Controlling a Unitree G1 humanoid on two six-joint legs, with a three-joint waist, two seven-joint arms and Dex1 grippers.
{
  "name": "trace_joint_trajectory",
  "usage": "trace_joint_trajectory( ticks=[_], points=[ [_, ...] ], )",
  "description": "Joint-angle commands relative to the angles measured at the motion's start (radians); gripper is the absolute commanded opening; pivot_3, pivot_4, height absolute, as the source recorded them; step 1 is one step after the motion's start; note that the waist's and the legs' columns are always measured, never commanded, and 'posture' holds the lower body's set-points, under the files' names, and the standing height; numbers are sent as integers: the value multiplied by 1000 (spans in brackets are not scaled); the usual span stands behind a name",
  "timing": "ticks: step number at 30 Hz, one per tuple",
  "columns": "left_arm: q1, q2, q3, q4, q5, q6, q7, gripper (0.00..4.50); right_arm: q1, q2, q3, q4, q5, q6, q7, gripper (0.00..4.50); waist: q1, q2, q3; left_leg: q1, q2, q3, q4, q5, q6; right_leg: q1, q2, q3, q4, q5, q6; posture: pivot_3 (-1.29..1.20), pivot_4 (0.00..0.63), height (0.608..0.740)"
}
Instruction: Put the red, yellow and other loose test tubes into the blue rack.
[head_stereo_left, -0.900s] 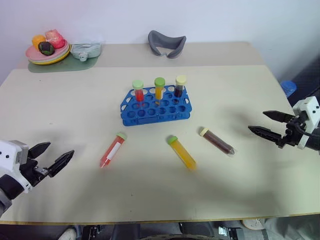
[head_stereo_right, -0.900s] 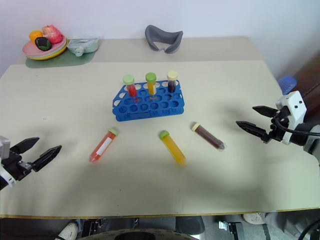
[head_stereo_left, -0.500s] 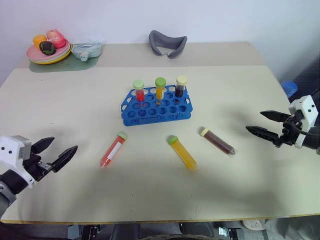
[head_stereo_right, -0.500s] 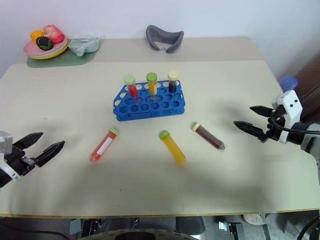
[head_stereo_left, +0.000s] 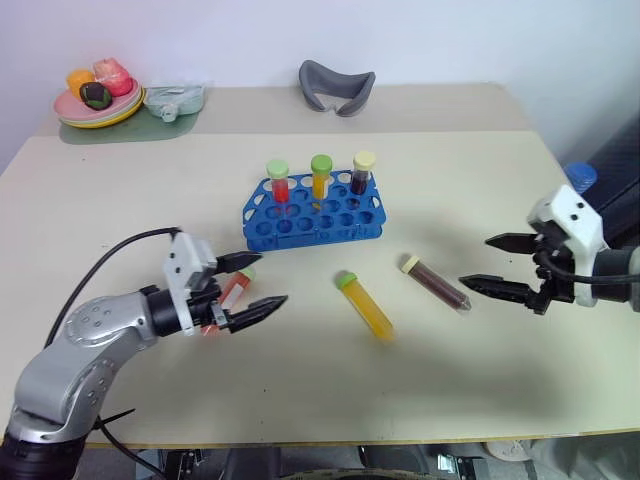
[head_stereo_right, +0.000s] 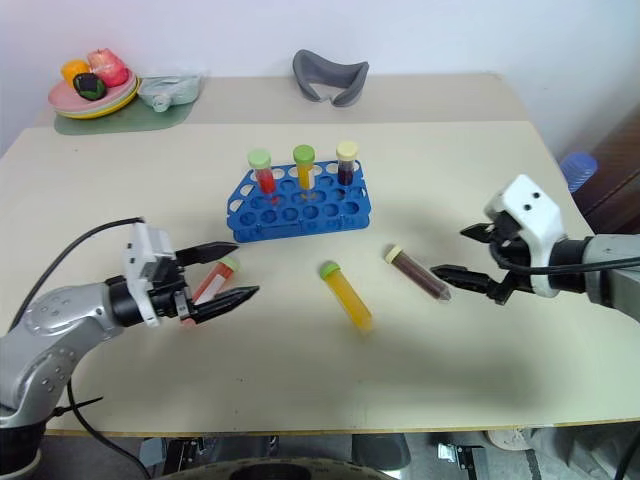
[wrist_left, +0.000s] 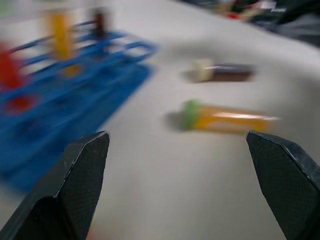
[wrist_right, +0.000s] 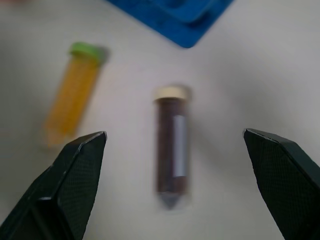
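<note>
I see the blue rack (head_stereo_left: 312, 212) standing near the middle of the counter (head_stereo_left: 120, 210), with 3 capped tubes upright in its back row: a red tube (head_stereo_left: 278, 184), a yellow one (head_stereo_left: 320, 178) and a dark one (head_stereo_left: 360, 174).

3 loose tubes lie flat on the counter in front of the rack. The red tube with the white label (head_stereo_left: 232, 290) lies to the left, its pale green cap toward the rack. The yellow-orange tube (head_stereo_left: 364, 305) lies in the middle, green cap toward the rack. The dark brown tube (head_stereo_left: 435, 282) lies to the right, cream cap toward the rack. All 3 are apart from each other and from the rack.

My left hand (head_stereo_left: 252, 283) is moving well above the red labelled tube, fingers spread wide and nothing grasped. My right hand (head_stereo_left: 490, 266) is moving well above the counter, still short of the dark brown tube, also spread wide and empty. In the right wrist view, that tube (wrist_right: 172, 145) lies between the 2 fingers, well clear of both.

At the far left corner are a plate of toy food (head_stereo_left: 96, 97) and a pale green object (head_stereo_left: 174, 99) I cannot identify; a grey curved object (head_stereo_left: 335, 87) lies at the far edge.
</note>
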Motion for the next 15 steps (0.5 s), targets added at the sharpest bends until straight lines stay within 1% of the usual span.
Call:
trace_joint_trajectory(
  ticks=[1,3,5,7,11,15],
  points=[
    [-25,20,-71,-21,5,-19,-71,4447,-150,90,56,-50,60,270,-144,4500,1,0,0,0,0,0,0,0,0,0,0,0,0,0,0,0,150,740],
    [-39,18,-92,-4,16,-30,-84,4447,-209,130,113,-35,70,337,-236,4500,4,0,0,0,0,0,1,0,0,0,0,0,0,0,0,0,150,740],
    [-43,20,-111,12,41,-50,-100,4447,-241,167,168,-3,88,344,-343,4500,7,0,0,-2,0,0,1,0,0,-1,0,0,0,0,0,0,150,740],
    [-38,18,-122,18,56,-64,-108,4447,-264,181,220,8,123,344,-422,4500,8,0,0,-2,0,0,1,0,0,-2,0,0,0,0,0,0,150,740],
    [-22,11,-121,17,71,-78,-102,4447,-312,201,302,62,183,344,-553,4500,6,0,0,-5,0,0,1,0,0,-4,-1,0,0,0,0,0,150,740],
    [6,10,-118,10,87,-88,-87,4447,-380,230,382,169,212,344,-655,4500,2,0,0,-4,0,0,1,0,0,-4,0,0,1,0,0,0,150,740]
  ],
)
